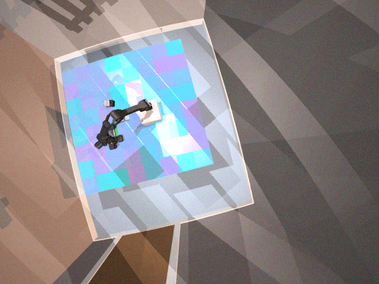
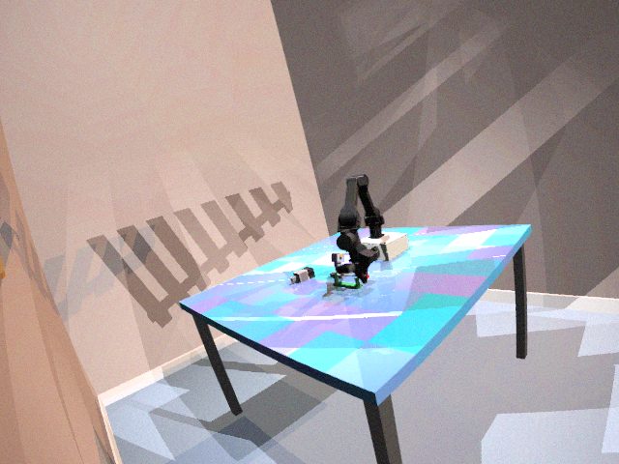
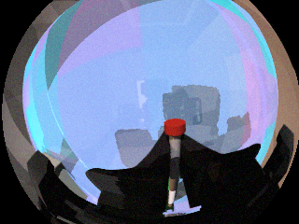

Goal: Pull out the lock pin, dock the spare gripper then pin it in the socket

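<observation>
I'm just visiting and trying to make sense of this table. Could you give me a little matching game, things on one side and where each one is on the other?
Things:
1. lock pin
2. spare gripper
3. green mount
4. pale base block

Places:
A. lying on the table by itself, apart from the arm
B. clamped between the gripper fingers
C. carries the foot of the arm
D. on the table just below the arm's wrist

Pairs: 1-B, 2-A, 3-D, 4-C
</observation>
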### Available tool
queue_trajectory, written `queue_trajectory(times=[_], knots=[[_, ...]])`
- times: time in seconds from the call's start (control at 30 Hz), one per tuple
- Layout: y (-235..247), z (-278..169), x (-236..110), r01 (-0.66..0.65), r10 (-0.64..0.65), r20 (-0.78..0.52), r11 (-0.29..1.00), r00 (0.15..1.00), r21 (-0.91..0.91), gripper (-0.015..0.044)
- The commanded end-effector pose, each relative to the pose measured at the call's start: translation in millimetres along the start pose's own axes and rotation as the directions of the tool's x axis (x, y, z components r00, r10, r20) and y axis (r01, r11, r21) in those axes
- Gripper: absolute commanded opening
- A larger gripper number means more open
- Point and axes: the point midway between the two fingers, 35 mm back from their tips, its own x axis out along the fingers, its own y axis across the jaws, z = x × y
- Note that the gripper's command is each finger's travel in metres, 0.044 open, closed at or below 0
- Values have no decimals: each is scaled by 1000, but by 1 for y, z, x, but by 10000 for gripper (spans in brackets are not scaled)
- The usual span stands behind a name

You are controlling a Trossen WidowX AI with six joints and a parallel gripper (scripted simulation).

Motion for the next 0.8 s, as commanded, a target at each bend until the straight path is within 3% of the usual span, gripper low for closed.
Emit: queue_trajectory(times=[0.0,0.33,0.6,0.77], knots=[[0,0,1,1,-1,0,1000,1000,6,0],[0,0,1,1,-1,0,1000,1000,6,0],[0,0,0,0,0,0,1000,1000,0,200],[0,0,-3,0,0,0,1000,1000,0,200]])
